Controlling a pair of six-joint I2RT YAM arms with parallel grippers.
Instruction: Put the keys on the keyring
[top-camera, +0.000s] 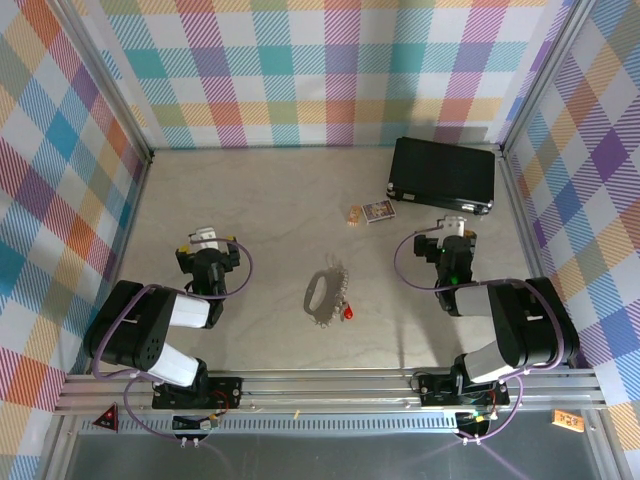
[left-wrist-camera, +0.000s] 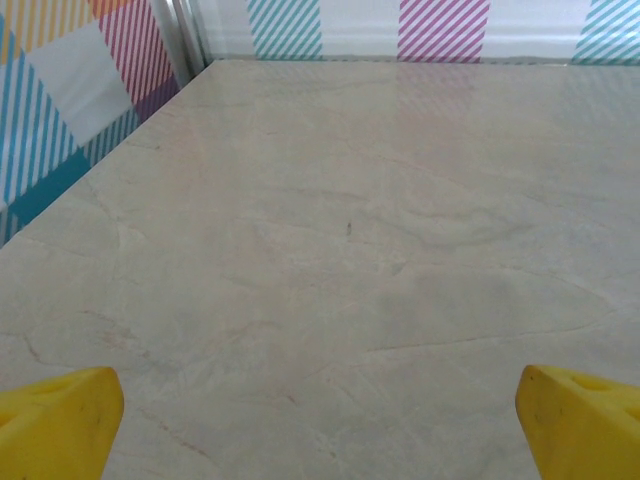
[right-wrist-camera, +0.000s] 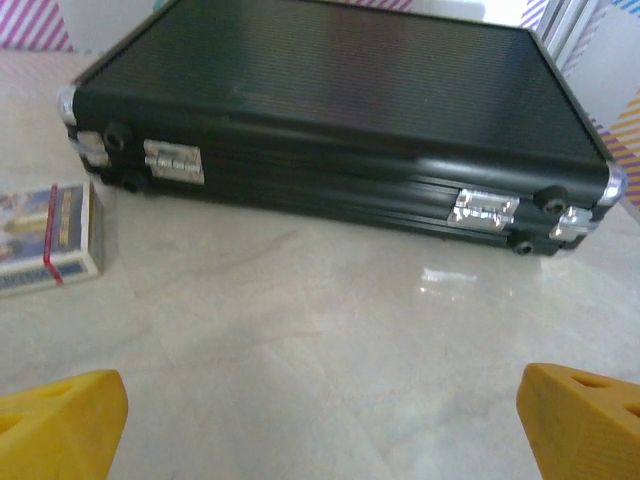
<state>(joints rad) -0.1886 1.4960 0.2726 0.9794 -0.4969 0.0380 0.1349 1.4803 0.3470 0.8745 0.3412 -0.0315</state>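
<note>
The keyring (top-camera: 327, 294), a silver-grey oval loop with a jagged edge, lies flat on the table near the middle. A small key (top-camera: 348, 312) with a red head rests at its lower right edge, touching or very close to the loop. My left gripper (top-camera: 207, 237) hovers left of the keyring, open, with only bare table between its yellow fingertips (left-wrist-camera: 60, 415). My right gripper (top-camera: 456, 225) is to the right of the keyring, also open, its yellow fingertips (right-wrist-camera: 580, 415) wide apart over bare table, facing the black case.
A black rectangular case (top-camera: 443, 174) with metal latches (right-wrist-camera: 484, 208) lies at the back right. A small printed card box (top-camera: 377, 211) sits left of it, with a tan bit (top-camera: 355, 214) beside it. Checked walls (top-camera: 300, 70) enclose the table on three sides.
</note>
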